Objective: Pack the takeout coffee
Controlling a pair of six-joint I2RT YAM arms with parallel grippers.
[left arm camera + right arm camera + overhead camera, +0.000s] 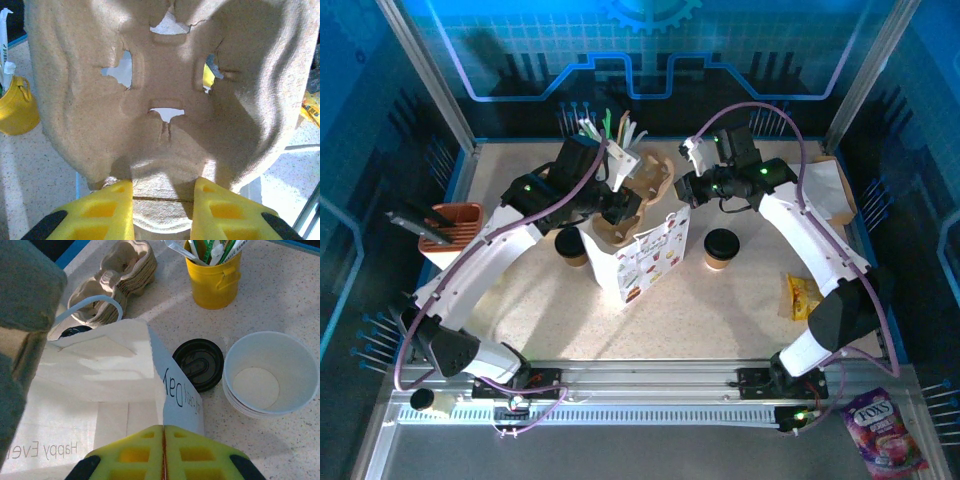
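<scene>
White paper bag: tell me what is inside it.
Inside the white paper bag, only bare white paper shows. A blurred grey shape in front covers one side of the opening.

Bag (pixel 650 262) stands mid-bench (pixel 720 320); first coffee cup (pixel 570 244) just left of it, second coffee cup (pixel 721 248) to its right. Carrier tray (pixel 612 230) over bag's mouth, carrier stack (pixel 658 172) behind bag.

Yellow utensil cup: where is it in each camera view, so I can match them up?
Top external: far edge, left of centre; its utensils poke up behind the left arm.
Left wrist: the yellow cup sits at the left edge, beside the held pulp carrier.
Right wrist: the cup is at the top, right of centre.
Shared landmark: the pulp carrier stack beside it.
</scene>
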